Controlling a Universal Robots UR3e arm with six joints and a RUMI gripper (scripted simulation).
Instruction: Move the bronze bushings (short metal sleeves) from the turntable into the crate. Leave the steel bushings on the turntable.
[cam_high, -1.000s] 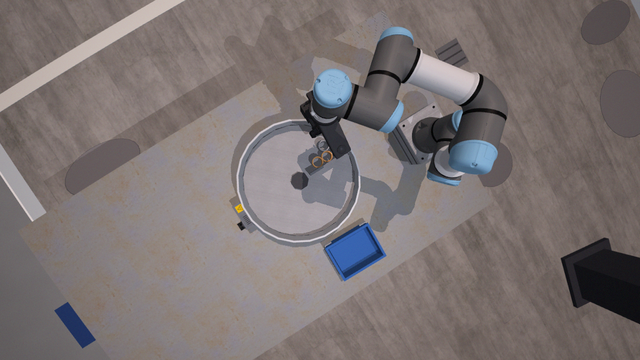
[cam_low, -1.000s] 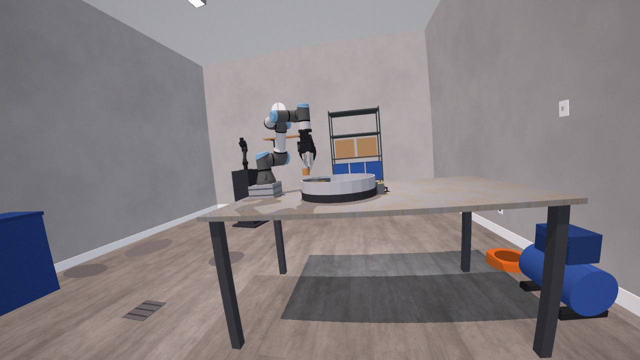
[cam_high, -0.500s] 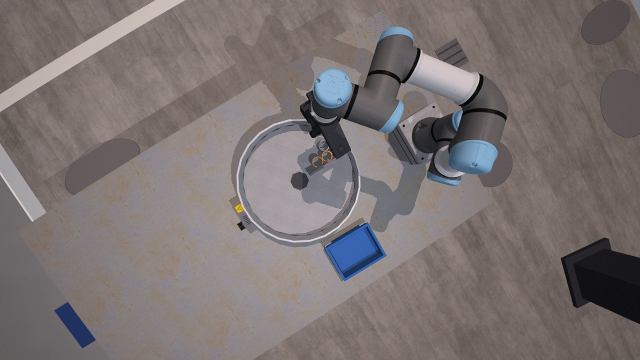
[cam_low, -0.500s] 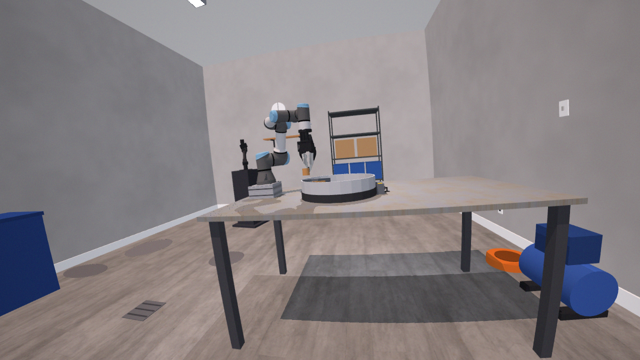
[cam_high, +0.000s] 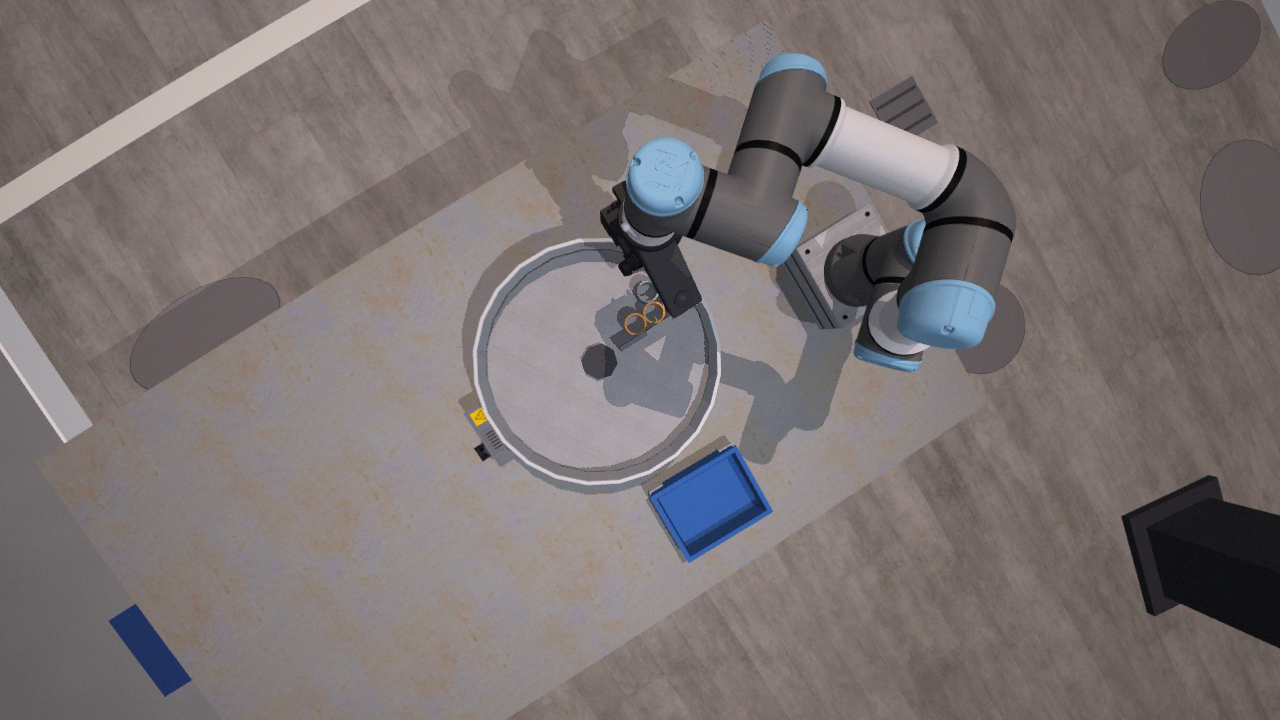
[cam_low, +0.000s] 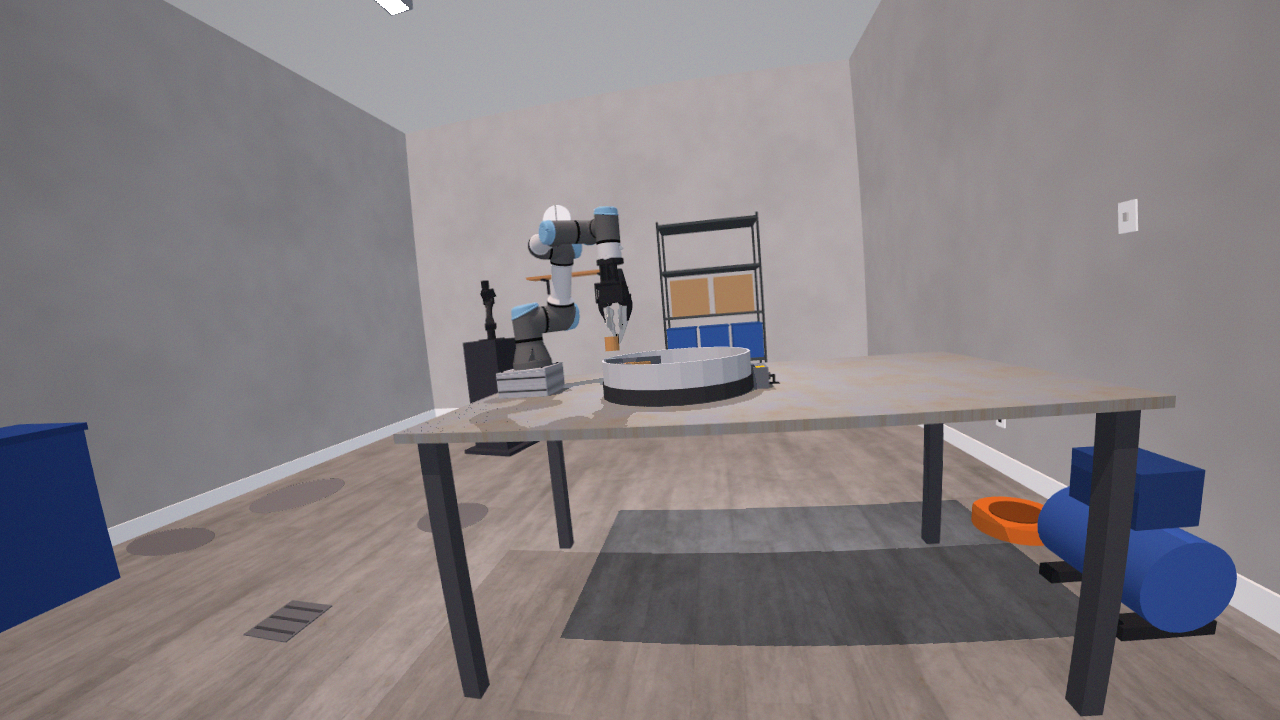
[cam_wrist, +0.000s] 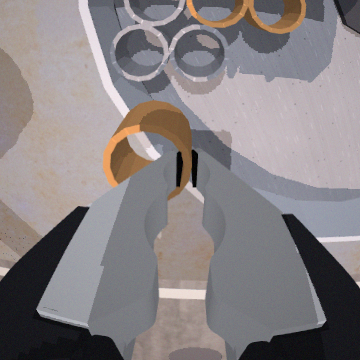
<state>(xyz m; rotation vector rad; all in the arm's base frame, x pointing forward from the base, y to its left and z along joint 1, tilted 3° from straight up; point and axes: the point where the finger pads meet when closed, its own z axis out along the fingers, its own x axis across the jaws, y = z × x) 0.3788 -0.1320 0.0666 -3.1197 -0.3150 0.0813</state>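
Note:
My gripper (cam_wrist: 187, 152) is shut on the wall of a bronze bushing (cam_wrist: 145, 142) and holds it above the rim of the turntable (cam_high: 595, 362). The held bushing also shows in the exterior view (cam_low: 612, 342), clear above the turntable (cam_low: 675, 375). Two more bronze bushings (cam_wrist: 247, 12) lie side by side on the turntable, also seen in the top view (cam_high: 644, 317). Steel bushings (cam_wrist: 167, 50) lie next to them. The blue crate (cam_high: 709, 502) stands on the table beside the turntable's near edge, far from the gripper.
A dark hexagonal hub (cam_high: 597, 361) sits at the turntable's middle. A small control box with a yellow label (cam_high: 483, 431) is at the turntable's left edge. The arm's base plate (cam_high: 827, 268) stands to the right of the turntable.

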